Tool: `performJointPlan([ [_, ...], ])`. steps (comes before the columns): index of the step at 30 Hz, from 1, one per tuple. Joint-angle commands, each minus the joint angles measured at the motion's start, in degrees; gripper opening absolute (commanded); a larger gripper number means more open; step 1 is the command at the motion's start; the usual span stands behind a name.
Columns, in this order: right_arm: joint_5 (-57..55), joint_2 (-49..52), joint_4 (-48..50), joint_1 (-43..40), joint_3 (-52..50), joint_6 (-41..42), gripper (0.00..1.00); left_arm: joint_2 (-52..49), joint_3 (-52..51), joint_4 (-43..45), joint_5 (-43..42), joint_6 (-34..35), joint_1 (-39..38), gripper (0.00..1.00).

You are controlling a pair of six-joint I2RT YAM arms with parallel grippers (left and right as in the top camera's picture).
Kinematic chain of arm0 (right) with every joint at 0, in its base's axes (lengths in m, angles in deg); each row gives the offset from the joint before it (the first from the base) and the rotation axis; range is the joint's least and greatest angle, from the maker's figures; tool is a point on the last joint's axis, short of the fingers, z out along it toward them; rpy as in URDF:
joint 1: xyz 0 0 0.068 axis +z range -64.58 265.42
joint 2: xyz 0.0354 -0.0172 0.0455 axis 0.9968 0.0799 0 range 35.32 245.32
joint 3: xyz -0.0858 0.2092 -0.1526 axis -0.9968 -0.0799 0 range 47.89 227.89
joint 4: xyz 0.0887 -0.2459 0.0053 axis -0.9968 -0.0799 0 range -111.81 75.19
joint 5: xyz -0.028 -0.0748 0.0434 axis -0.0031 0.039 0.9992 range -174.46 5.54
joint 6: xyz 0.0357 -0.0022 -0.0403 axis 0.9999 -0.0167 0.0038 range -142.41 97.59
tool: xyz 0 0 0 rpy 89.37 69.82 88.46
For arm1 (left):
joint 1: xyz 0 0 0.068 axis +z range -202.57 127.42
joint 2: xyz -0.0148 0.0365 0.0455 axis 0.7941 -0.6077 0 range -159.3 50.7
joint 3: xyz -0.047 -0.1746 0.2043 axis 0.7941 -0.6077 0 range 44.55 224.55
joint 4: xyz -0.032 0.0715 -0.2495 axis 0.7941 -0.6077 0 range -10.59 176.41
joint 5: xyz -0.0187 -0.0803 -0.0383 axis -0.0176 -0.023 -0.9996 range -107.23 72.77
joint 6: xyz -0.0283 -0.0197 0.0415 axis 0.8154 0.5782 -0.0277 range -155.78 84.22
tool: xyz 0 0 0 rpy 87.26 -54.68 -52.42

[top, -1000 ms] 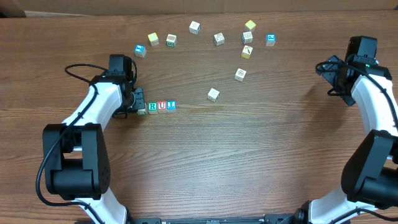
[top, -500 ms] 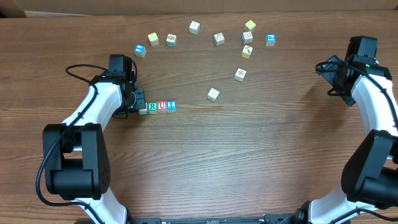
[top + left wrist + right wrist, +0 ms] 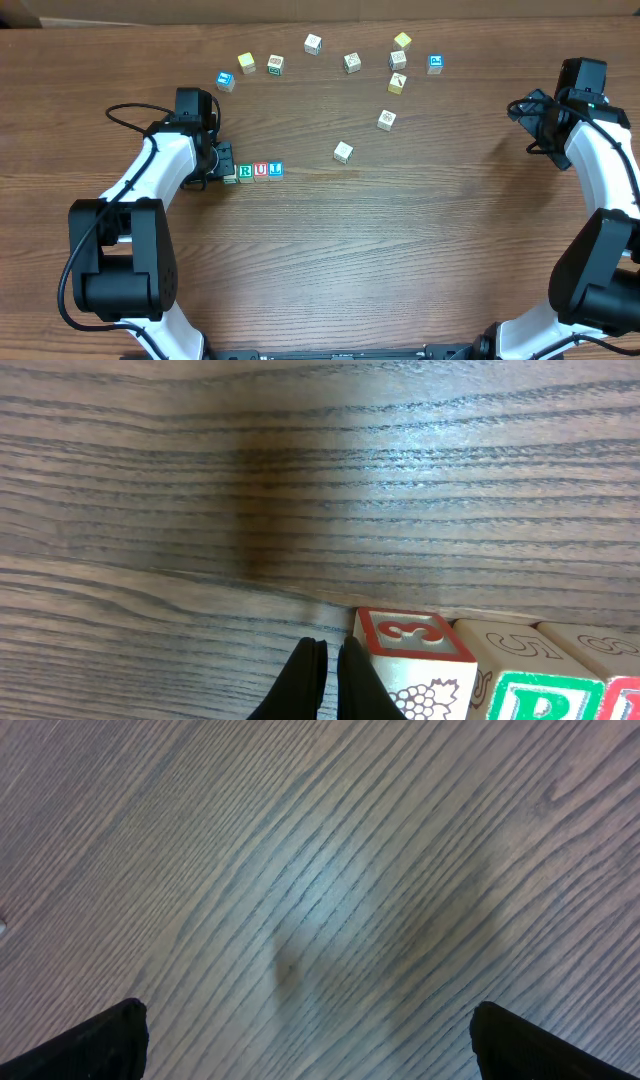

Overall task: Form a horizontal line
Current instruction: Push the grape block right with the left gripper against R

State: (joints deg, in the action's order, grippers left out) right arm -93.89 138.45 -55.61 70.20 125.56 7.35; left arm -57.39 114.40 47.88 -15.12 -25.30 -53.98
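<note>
Nothing has moved: left hand [image 3: 325, 678] stays clenched beside the horizontal line [image 3: 255, 171], right hand [image 3: 320, 1045] spread empty.

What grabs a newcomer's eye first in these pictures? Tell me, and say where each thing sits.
A short row of four letter cubes lies left of centre on the wooden table, with the shut left gripper right against its left end. Loose cubes are scattered along the far side, and the right gripper hangs open over bare wood at the right edge.
</note>
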Motion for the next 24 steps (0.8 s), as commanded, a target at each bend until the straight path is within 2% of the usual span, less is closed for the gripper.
performJointPlan([
  [1,-0.63,-0.90,0.15,0.00,0.72,-0.26,1.00,-0.22,-0.48,0.20,-1.03,-0.63,0.20,0.04],
  [24,-0.63,-0.90,0.13,0.00,0.72,-0.26,1.00,-0.22,-0.48,1.05,-2.01,-1.09,0.22,0.04],
])
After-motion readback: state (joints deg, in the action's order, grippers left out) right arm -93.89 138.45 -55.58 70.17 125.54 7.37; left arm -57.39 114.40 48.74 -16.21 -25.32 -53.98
